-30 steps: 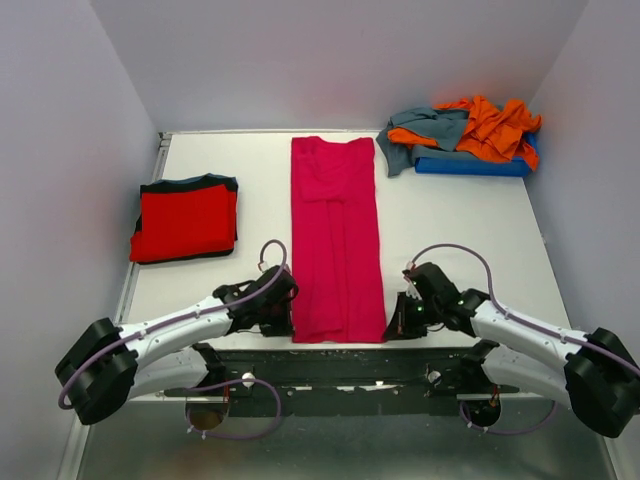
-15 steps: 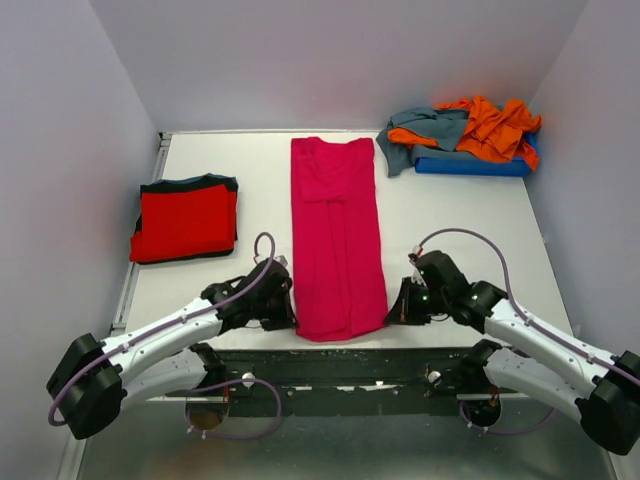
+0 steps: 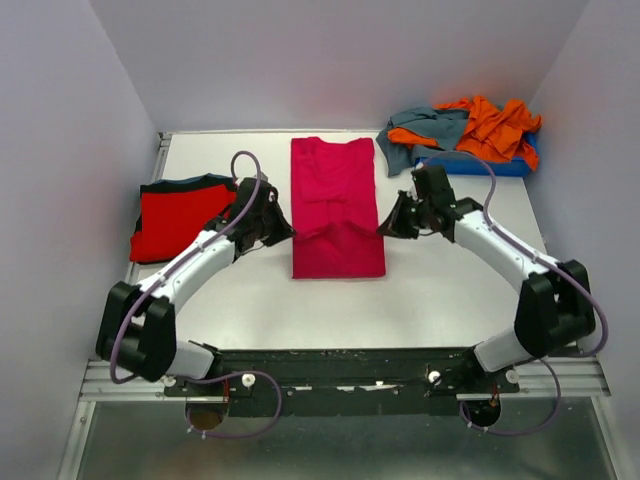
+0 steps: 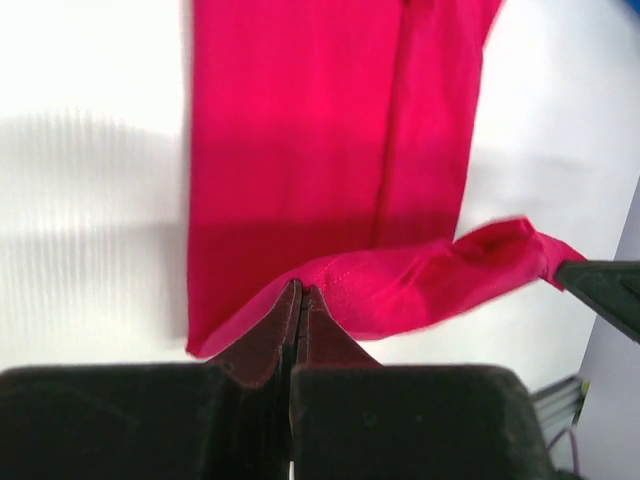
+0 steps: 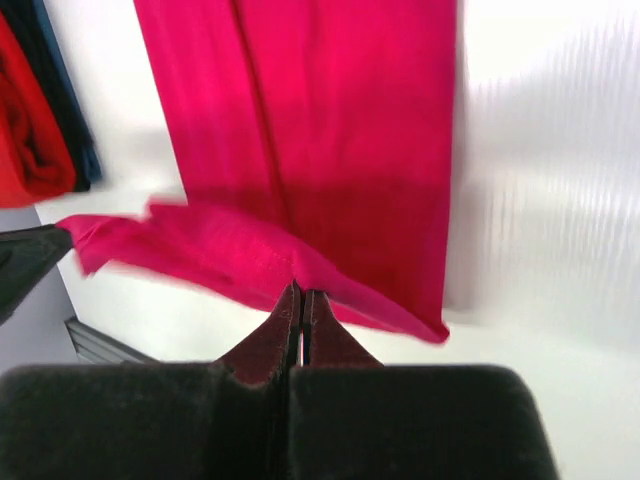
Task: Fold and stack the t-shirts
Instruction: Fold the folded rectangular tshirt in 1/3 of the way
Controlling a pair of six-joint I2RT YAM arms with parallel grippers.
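White table (image 3: 450, 290), left fingers (image 4: 265, 340) and right fingers (image 5: 262, 345) clamped on magenta tee (image 3: 335, 205), overhead alone shows orange-grey pile (image 3: 480, 125)

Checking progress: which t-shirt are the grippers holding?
The magenta-pink t-shirt, mid-table, pinched by left gripper and right gripper; the red t-shirt lies folded aside.

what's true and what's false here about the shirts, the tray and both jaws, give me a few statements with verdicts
1. The left jaws are shut on a corner of the magenta t-shirt. True.
2. The magenta t-shirt lies flat at full length. False: its near end is lifted and doubled back over the rest.
3. The folded red t-shirt lies to the left of the magenta one. True.
4. The blue tray is bare. False: an orange t-shirt and a grey-teal t-shirt are heaped on it.
5. The right jaws are open and hold nothing. False: they are shut on the magenta t-shirt's other corner.
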